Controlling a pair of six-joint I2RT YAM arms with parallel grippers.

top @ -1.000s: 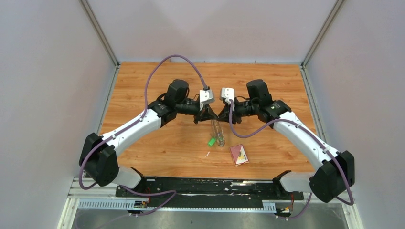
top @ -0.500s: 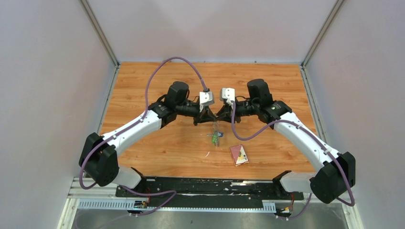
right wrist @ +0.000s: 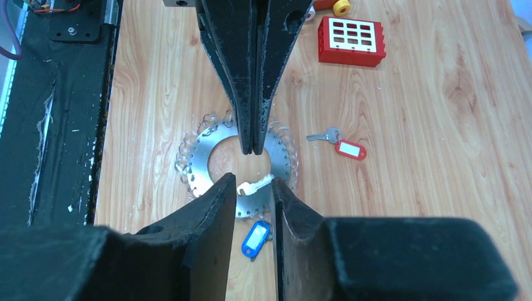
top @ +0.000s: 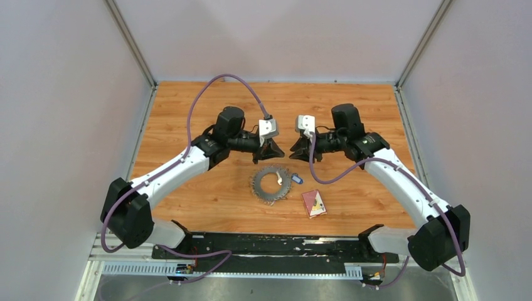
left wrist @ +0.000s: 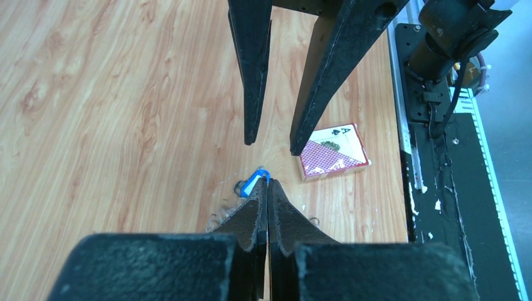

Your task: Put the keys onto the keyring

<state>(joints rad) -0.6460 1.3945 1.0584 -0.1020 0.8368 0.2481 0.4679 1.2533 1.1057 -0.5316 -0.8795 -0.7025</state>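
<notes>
Keyring lies flat on tabletop under both claws. Blue-tag key looks threaded on. Red-tag key lies loose nearby, not yet on. Left claw clenched, empty. Right claw parted, empty.

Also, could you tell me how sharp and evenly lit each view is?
Top view: soft, even light, no glare, keyring small but sharp. Left wrist: left fingers slightly soft, card crisp. Right wrist: red-tagged key sharp, right fingers soft.
</notes>
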